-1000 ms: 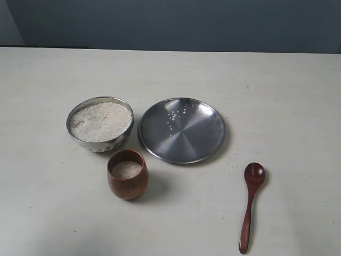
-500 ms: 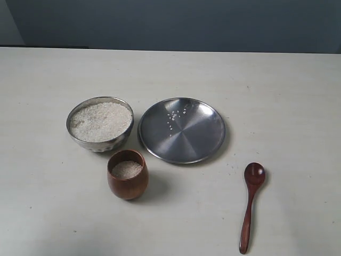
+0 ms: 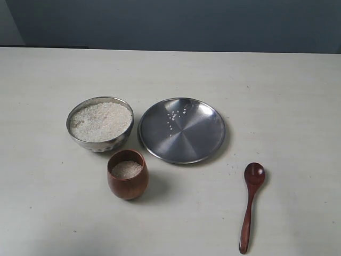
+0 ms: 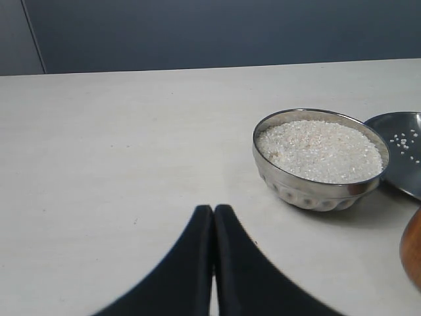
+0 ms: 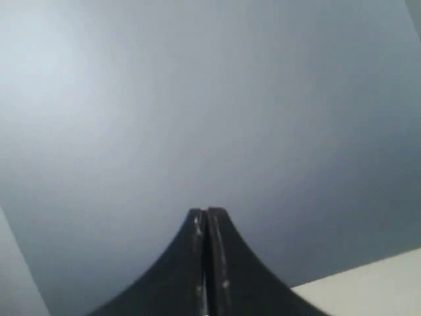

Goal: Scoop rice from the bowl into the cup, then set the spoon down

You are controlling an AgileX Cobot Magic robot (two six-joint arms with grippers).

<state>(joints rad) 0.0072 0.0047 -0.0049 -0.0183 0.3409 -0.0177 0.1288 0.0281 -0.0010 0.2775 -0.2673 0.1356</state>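
Observation:
A shiny steel bowl [image 3: 99,124] holds a pale heap of rice [image 3: 101,121] at the left of the table. Just in front of it stands the reddish-brown wooden cup [image 3: 127,174] with rice [image 3: 127,169] inside. The dark wooden spoon [image 3: 249,204] lies flat at the front right, head pointing away, untouched. Neither gripper shows in the exterior view. My left gripper [image 4: 213,209] is shut and empty, well above bare table, with the bowl [image 4: 320,159] a little way beyond it. My right gripper [image 5: 207,212] is shut and empty, facing a grey wall.
A flat steel plate [image 3: 181,129] with a few stray grains lies right of the bowl, its edge also in the left wrist view [image 4: 398,149]. A dark wall runs behind the table's far edge [image 3: 170,50].

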